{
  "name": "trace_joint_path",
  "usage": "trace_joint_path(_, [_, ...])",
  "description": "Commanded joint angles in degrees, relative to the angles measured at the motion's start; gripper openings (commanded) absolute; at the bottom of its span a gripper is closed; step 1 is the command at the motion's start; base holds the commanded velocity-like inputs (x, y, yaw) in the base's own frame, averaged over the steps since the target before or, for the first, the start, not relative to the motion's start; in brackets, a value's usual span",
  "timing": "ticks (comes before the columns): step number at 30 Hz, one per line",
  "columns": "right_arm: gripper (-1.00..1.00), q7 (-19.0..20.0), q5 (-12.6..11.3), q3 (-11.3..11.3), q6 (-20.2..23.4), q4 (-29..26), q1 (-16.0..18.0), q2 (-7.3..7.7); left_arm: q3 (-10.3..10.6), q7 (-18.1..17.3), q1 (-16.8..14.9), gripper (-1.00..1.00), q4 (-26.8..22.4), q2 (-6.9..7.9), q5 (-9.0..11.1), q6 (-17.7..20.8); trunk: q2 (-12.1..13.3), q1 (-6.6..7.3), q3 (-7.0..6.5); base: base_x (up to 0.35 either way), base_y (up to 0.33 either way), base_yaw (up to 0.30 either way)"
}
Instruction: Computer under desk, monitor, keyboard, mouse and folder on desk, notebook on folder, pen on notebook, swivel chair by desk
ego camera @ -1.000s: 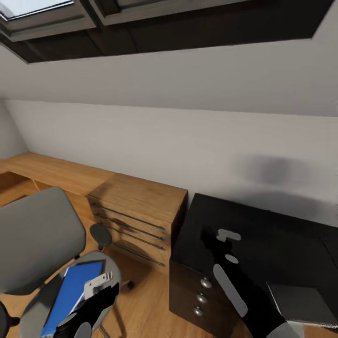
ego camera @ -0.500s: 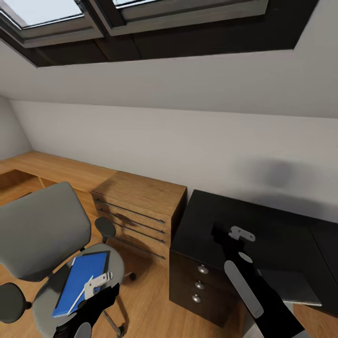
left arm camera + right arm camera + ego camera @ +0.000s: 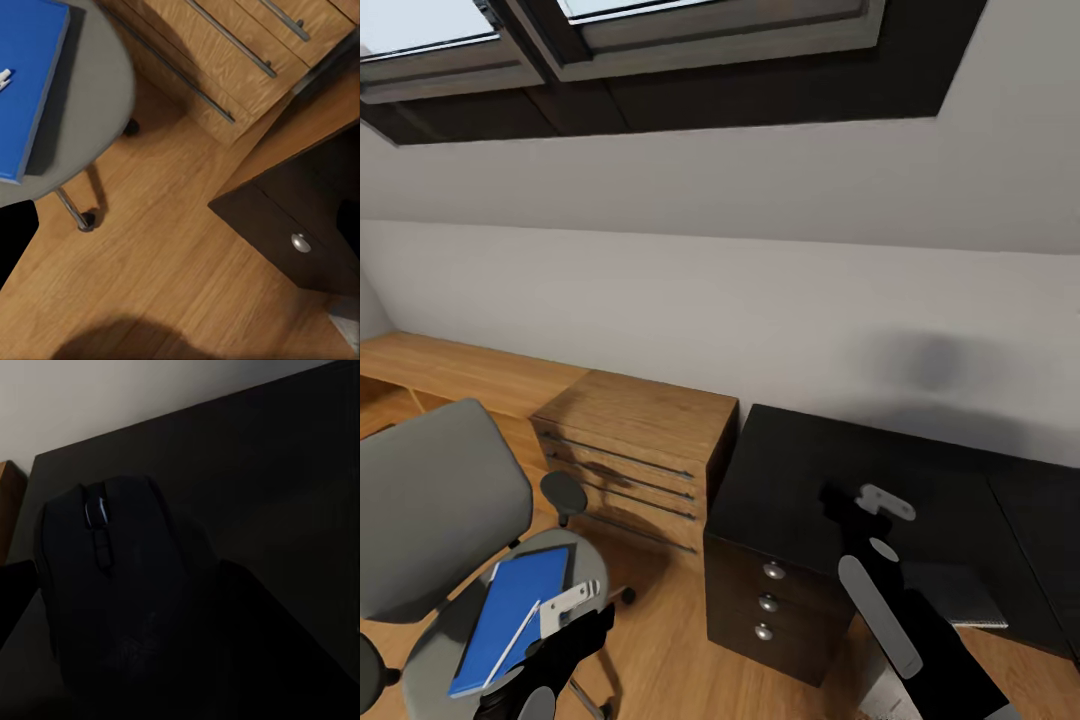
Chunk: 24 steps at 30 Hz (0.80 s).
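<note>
The mouse (image 3: 112,585), likely light, rigid and slick-shelled and best pinched across its 2 flanks, sits close before the right claw (image 3: 857,503) over the black table (image 3: 790,470), though whether that claw is clamped on it cannot be told.

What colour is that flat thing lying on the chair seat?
Bright blue: the folder, clearest in the head view.

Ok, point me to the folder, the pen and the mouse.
folder (image 3: 510,615): head view, middle of its blue cover, lying on the swivel chair (image 3: 445,500) seat.
pen (image 3: 512,643): head view, mid-shaft, lying on the blue cover.
mouse (image 3: 112,585): right wrist view, its rounded black back, below the scroll wheel.
</note>
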<state>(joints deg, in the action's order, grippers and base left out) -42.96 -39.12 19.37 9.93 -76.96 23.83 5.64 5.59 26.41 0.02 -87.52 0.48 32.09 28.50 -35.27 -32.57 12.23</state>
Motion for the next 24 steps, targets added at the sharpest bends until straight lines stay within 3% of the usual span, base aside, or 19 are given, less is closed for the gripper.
trace_joint_path(1, [-1.0, -0.84, -0.34, 0.14, 0.05, -0.11, 0.06, 0.07, 0.12, 0.58, -0.02, 1.0, -0.11, 0.05, 0.6, 0.05, -0.08, -0.02, 0.08, 0.0, 0.0, -0.014])
trace_joint_path(3, [-1.0, -1.21, -0.34, 0.14, -0.02, -0.12, 0.05, 0.07, 0.12, 0.56, -0.02, 1.0, -0.11, 0.05, 0.6, 0.12, -0.08, -0.02, 0.08, 0.0, 0.0, -0.009])
trace_joint_path(4, [-1.0, -1.64, -0.22, 0.17, -0.1, 0.04, 0.04, -0.03, 2.22, 0.49, -0.02, 1.0, -0.08, 0.17, 0.41, 0.02, -0.08, -0.02, 0.07, -0.122, 0.0, -0.029])
trace_joint_path(6, [-1.0, -1.61, -0.17, 0.15, -0.16, 0.19, 0.03, 0.04, 2.65, 0.49, -0.02, 1.0, -0.1, 0.22, 0.35, -0.02, -0.08, -0.02, 0.04, -0.258, 0.0, -0.157])
trace_joint_path(18, [-1.0, -1.35, -0.16, 0.05, -0.34, 1.86, 0.01, 0.08, 2.76, 0.49, -0.02, 1.0, -0.62, 0.4, 0.25, -0.11, -0.08, -0.02, -0.23, -0.31, -0.018, -0.251])
trace_joint_path(24, [-1.0, -1.23, -0.16, 0.03, -3.15, 3.45, 0.03, 0.07, 2.73, 0.49, -0.02, 1.0, -0.63, 0.4, 0.25, -0.05, -0.08, -0.02, -0.26, -0.202, -0.149, -0.26])
